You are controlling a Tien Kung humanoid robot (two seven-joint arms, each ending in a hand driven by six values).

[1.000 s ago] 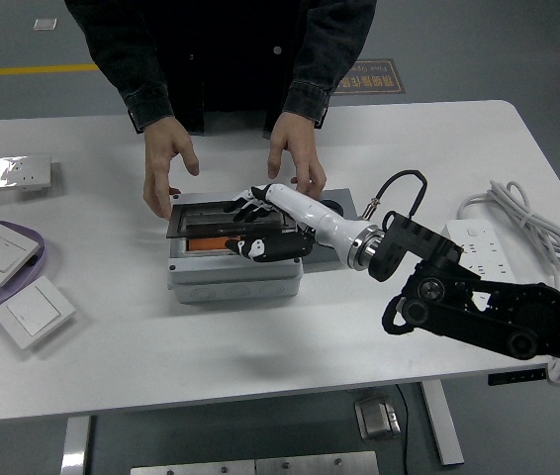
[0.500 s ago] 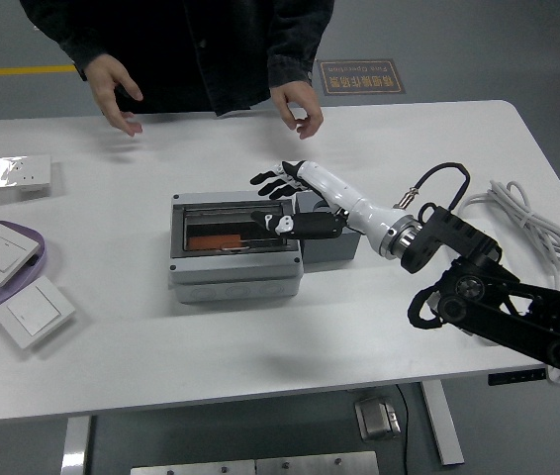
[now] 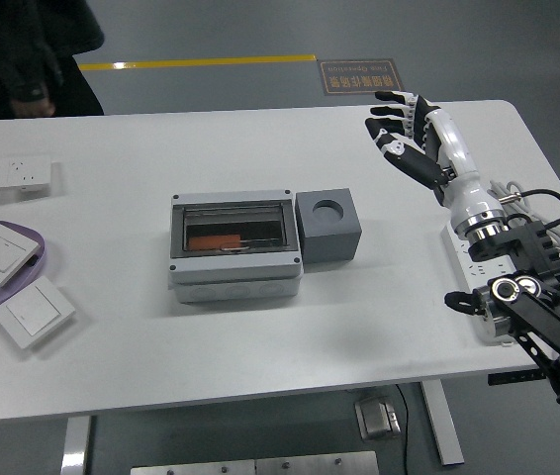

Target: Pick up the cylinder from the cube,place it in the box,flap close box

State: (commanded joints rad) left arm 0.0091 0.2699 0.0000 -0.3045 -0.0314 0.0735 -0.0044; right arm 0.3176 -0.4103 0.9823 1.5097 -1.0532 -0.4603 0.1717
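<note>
Grey box (image 3: 235,247) sits mid-frame, its clear flap looking shut over an orange piece, probably the cylinder (image 3: 212,240): I judge it light, rigid, best pinched mid-length. Beside it the cube (image 3: 328,227) shows an empty socket. My right hand (image 3: 406,134), upper right, is spread, holding nothing. Nothing obstructs.

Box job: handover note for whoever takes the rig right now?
Right hand: raised over the table's far right, fingers open, holding nothing. Left arm out of view.
Box: mid-table, dark flap lying shut, something orange visible inside.
Cube: against the box's right side, top hole empty.
Done, by the look of it: cylinder in, flap closed.
Left: likely nothing; confirm the orange item is the cylinder.
</note>
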